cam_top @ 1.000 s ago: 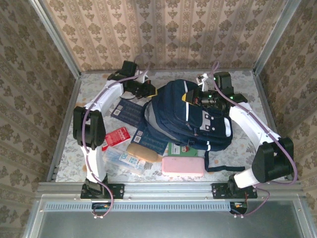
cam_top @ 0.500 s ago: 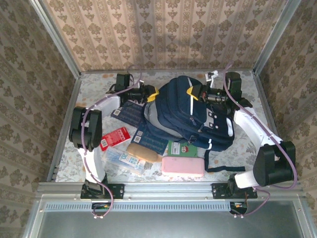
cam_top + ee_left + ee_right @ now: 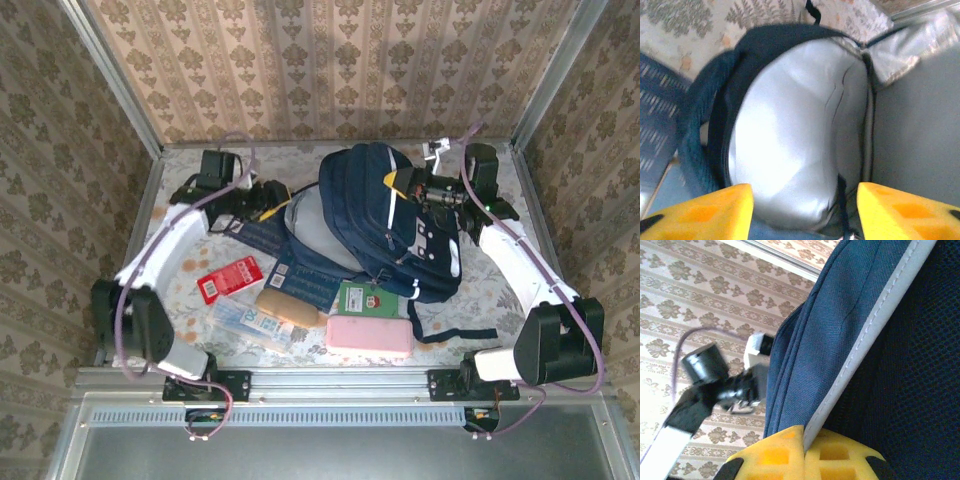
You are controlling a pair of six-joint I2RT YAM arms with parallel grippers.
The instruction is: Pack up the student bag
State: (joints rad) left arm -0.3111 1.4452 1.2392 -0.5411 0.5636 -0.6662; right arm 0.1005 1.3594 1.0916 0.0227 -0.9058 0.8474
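Observation:
The student bag (image 3: 385, 225), a large navy backpack with white stripes, stands tilted at the back right of the table. Its mouth gapes toward the left and shows pale grey lining (image 3: 303, 215). My right gripper (image 3: 405, 184) is shut on the bag's top edge; in the right wrist view the yellow fingers (image 3: 840, 460) pinch the white stripe (image 3: 875, 325) of the blue fabric, with the right gripper (image 3: 805, 452) closed tight. My left gripper (image 3: 270, 196) stands open just left of the mouth. In the left wrist view the left gripper (image 3: 802, 215) faces the grey lining (image 3: 790, 130) with nothing between its fingers.
In front of the bag lie a navy patterned book (image 3: 262, 232), a red packet (image 3: 228, 277), a tan item (image 3: 290, 308), a clear packet (image 3: 250, 322), a green box (image 3: 362, 300) and a pink case (image 3: 368, 336). A dark strap (image 3: 445, 338) trails toward the front right.
The right gripper has pulled the bag's top toward the back right, raising it. The left arm has swung out to the left and its gripper has backed away from the bag's mouth.

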